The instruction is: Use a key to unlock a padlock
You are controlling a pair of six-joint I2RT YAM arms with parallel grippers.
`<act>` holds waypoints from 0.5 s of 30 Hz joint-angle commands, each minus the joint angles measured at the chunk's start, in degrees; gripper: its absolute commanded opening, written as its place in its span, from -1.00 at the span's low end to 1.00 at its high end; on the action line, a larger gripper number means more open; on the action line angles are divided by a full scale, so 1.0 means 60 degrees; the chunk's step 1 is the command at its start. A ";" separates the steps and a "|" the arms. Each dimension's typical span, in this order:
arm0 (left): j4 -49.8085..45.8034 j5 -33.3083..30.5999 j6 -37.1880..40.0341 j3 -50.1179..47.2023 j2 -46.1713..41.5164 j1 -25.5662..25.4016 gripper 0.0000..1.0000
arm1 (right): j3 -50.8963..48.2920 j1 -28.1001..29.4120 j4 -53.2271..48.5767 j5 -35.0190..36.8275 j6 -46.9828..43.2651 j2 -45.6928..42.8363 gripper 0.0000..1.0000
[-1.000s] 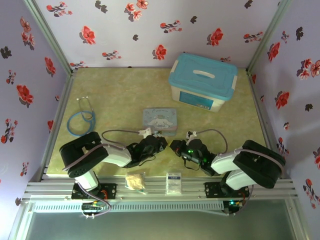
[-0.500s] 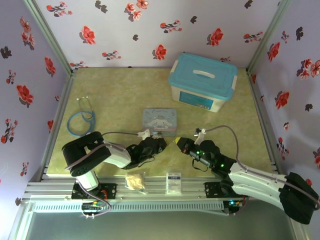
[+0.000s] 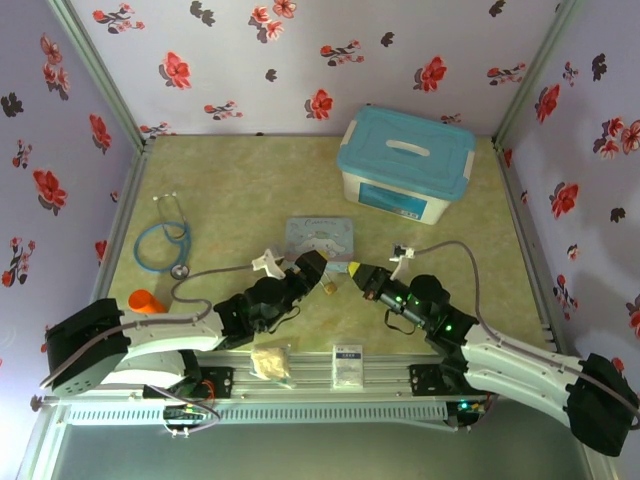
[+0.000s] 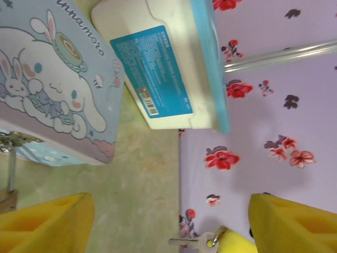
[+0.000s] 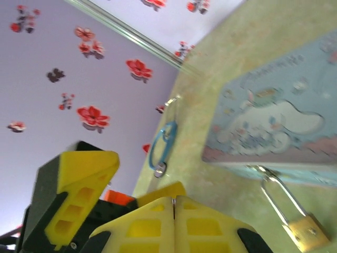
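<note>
Just in front of the near edge of the pale blue cartoon tin [image 3: 320,238], hooked through its front clasp: the padlock [image 5: 298,232], brass body away from the tin, silvery shackle [image 5: 274,197] reaching toward it, free of both grippers. At the tin's near left: left gripper [image 4: 168,224], yellow pads [image 4: 45,224] spread wide, nothing between. At the tin's near right: right gripper [image 5: 174,208], fingers pressed together, pinching the key [image 4: 190,241], blade jutting from the tip. Behind the tin, to its right: lidded storage box [image 3: 405,160].
</note>
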 commanded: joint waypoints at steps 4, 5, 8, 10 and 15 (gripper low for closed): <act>0.1687 -0.0095 -0.1828 -0.0219 0.0374 -0.0128 0.70 | 0.1043 0.0309 0.1284 -0.0465 -0.0677 0.1070 -1.00; 0.1928 0.0014 -0.2011 -0.0226 0.0529 -0.0142 0.72 | 0.1147 0.0387 0.1451 -0.0509 -0.0704 0.1330 -1.00; 0.3021 0.0066 -0.2096 -0.0299 0.0990 -0.0193 0.80 | 0.1396 0.0615 0.1941 -0.0546 -0.0693 0.2062 -1.00; 0.3200 0.0040 -0.2177 -0.0331 0.1107 -0.0177 0.84 | 0.1553 0.0755 0.2228 -0.0577 -0.0682 0.2483 -1.00; 0.4215 -0.0125 -0.2347 -0.0568 0.1439 -0.0162 0.86 | 0.1793 0.1030 0.2811 -0.0610 -0.0600 0.3511 -1.00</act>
